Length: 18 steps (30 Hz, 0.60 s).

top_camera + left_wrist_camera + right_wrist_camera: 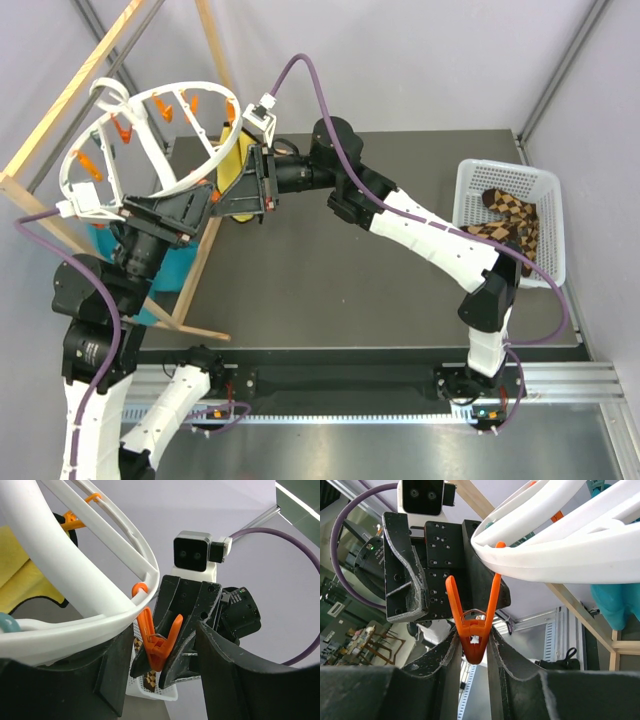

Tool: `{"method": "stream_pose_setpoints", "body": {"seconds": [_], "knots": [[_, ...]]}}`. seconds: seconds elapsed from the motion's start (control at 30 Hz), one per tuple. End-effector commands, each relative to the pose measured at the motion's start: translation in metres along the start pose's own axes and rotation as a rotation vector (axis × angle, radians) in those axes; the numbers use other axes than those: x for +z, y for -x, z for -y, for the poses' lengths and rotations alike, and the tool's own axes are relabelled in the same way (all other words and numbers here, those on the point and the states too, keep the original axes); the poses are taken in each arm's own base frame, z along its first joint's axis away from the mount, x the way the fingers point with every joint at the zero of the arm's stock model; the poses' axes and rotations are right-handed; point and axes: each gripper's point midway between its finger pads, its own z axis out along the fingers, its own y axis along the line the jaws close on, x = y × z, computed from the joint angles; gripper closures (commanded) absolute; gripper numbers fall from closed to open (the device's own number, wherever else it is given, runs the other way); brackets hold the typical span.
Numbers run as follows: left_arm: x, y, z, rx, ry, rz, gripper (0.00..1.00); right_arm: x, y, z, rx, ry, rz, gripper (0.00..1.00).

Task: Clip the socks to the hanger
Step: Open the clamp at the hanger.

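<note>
The white ring hanger (150, 135) hangs tilted from the wooden rack. My right gripper (232, 190) reaches across to its near rim. In the right wrist view my right gripper (473, 636) is shut on the body of an orange clip (473, 649) that dangles from the hanger (560, 535); the clip's two handles stand spread in a V. In the left wrist view my left gripper (165, 640) stands open, the hanger (75, 580) lying against its left finger, and the held clip (157, 652) shows through the gap. The argyle socks (510, 215) lie in the basket at right.
The wooden frame rack (60, 110) stands at the left, with a yellow cloth (232, 160) and a teal cloth (170, 265) on the hanger. Other orange clips (120, 128) hang round the ring. The white mesh basket (470, 175) sits at the table's right edge.
</note>
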Motion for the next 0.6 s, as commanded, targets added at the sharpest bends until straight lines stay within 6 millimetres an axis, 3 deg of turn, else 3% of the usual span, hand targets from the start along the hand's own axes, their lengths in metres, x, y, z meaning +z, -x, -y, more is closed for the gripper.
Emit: {"method": "stream_pose_setpoints", "body": {"seconds": [0.0,0.13,0.33,0.47,0.5,0.57], "knots": [[0.012,0.0,0.003,0.004,-0.033,0.006,0.43,-0.004,-0.003,-0.037,-0.039,0.1,-0.03,1.0],[0.013,0.001,0.006,-0.009,-0.063,0.021,0.45,-0.002,-0.005,-0.035,-0.034,0.1,-0.034,1.0],[0.013,0.007,0.007,0.003,-0.071,0.054,0.57,-0.001,-0.007,-0.035,-0.037,0.099,-0.034,1.0],[0.013,0.01,0.006,0.016,-0.06,0.069,0.8,-0.002,-0.009,-0.032,-0.034,0.094,-0.036,1.0],[0.012,0.01,0.005,0.017,-0.054,0.067,0.96,-0.002,-0.009,-0.032,-0.036,0.091,-0.034,0.96],[0.013,0.01,0.003,0.021,-0.043,0.067,1.0,-0.002,-0.011,-0.026,-0.038,0.065,-0.039,0.73]]}}
